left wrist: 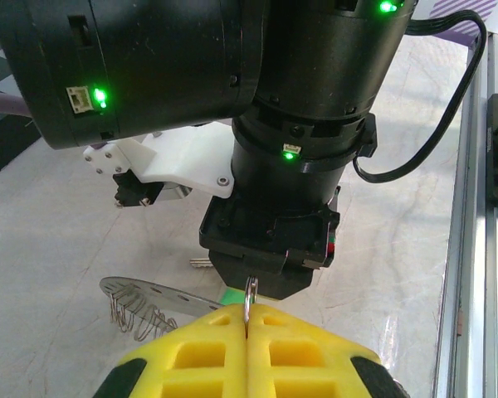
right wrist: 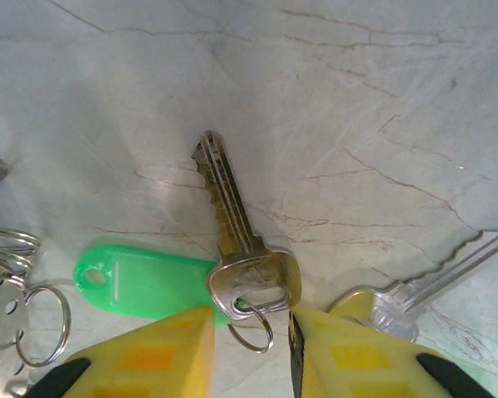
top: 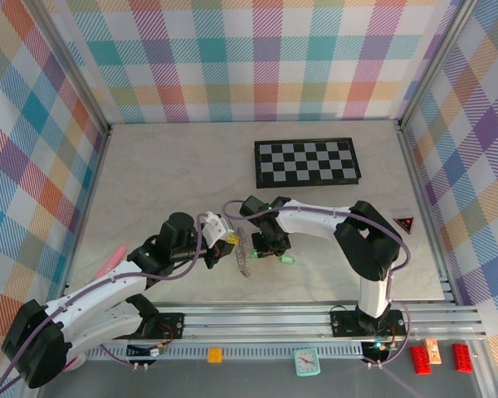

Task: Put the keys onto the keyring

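In the right wrist view a silver key [right wrist: 247, 269] lies with its blade pointing away, a small split ring [right wrist: 251, 329] through its head. A green plastic tag [right wrist: 141, 280] lies beside it. My right gripper [right wrist: 251, 319] has a yellow fingertip on each side of this key's head, still part open. A second key [right wrist: 436, 280] lies at the right. The keyring [left wrist: 153, 297] is a flat grey metal piece with holes and several wire loops. My left gripper [left wrist: 249, 317] is shut on a separate thin upright ring, just in front of the right arm's wrist [left wrist: 274, 166].
A black-and-white checkerboard [top: 307, 162] lies at the back right. A red triangle [top: 406, 223] sits at the right edge and a pink object [top: 108, 261] at the left. Both grippers [top: 231, 240] [top: 268, 251] meet close together over the keyring [top: 243, 259] mid-table.
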{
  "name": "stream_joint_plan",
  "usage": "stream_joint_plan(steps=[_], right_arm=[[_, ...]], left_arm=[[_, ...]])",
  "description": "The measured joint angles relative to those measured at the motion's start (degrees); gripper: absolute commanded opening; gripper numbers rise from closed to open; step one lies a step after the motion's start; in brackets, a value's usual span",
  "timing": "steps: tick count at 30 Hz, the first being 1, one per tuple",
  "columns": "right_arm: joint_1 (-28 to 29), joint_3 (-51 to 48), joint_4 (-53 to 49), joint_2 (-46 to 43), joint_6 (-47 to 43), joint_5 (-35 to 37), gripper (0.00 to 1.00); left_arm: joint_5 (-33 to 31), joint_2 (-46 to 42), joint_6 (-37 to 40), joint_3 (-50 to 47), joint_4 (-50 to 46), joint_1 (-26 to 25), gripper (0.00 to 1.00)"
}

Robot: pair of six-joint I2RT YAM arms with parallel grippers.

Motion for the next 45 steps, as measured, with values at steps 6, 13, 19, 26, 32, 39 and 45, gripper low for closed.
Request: stream_joint_plan(steps=[6, 13, 19, 26, 32, 39, 45], right_arm=[[0.0, -0.4, 0.3, 0.0, 0.5, -0.7, 0.24], [0.0, -0.4, 0.5, 0.0, 0.6, -1.4, 0.17], [0.0, -0.4, 0.5, 0.0, 0.6, -1.5, 0.15], [0.0, -0.4, 0.4, 0.0, 0.6, -1.3, 0.18], [0.0, -0.4, 0.3, 0.0, 0.6, -1.0, 0.18], [0.0, -0.3, 0.1, 0.0, 0.5, 0.2, 0.17], [0.0, 0.4, -0.4, 0.0, 0.3, 0.7, 0.2]], left_arm=[[0.0, 0.0, 0.0, 0.0, 0.0, 0.0, 0.0], [0.0, 0.0, 0.0, 0.0, 0.0, 0.0, 0.0], [0.0, 0.0, 0.0, 0.0, 0.0, 0.0, 0.0], [0.0, 0.0, 0.0, 0.0, 0.0, 0.0, 0.0], [0.0, 0.0, 0.0, 0.0, 0.0, 0.0, 0.0], [0.0, 0.0, 0.0, 0.0, 0.0, 0.0, 0.0], [0.0, 0.0, 0.0, 0.0, 0.0, 0.0, 0.0]])
